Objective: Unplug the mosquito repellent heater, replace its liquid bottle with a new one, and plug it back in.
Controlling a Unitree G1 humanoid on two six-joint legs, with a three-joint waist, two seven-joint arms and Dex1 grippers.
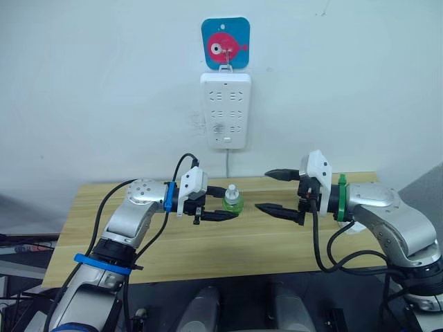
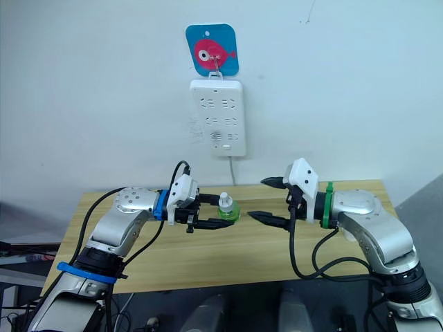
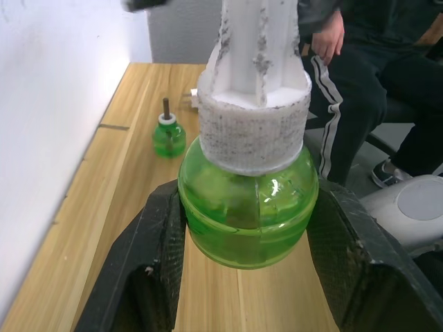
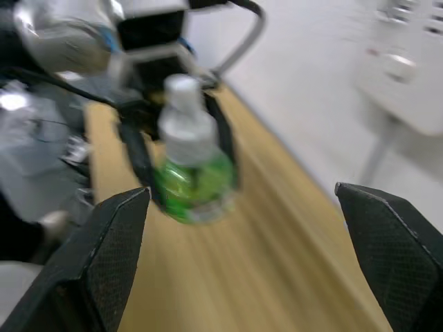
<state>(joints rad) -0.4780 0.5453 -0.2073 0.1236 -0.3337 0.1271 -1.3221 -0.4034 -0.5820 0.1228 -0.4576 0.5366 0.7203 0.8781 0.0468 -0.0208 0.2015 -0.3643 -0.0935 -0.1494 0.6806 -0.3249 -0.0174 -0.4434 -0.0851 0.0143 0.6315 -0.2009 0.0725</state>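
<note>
**Green bottle held over the table, right gripper gaping**

Near the middle of the frame, the left gripper [image 1: 220, 205] is clamped on a small green liquid bottle [image 1: 232, 200] with a white top, its black fingers [image 3: 156, 256] pressed to either side of the round green body — held above the wooden table [image 1: 277, 245]. To the right of it, the right gripper [image 1: 277, 194] faces the bottle with its fingers spread wide, gripping nothing. A white power strip [image 1: 225, 109] hangs on the wall at upper centre, under a blue square hook with a pink fish [image 1: 225, 43]. A second green bottle [image 3: 168, 135] with a dark wick stands farther along the table. I can't pick out the heater for certain — a white shape shows behind the right arm.
</note>
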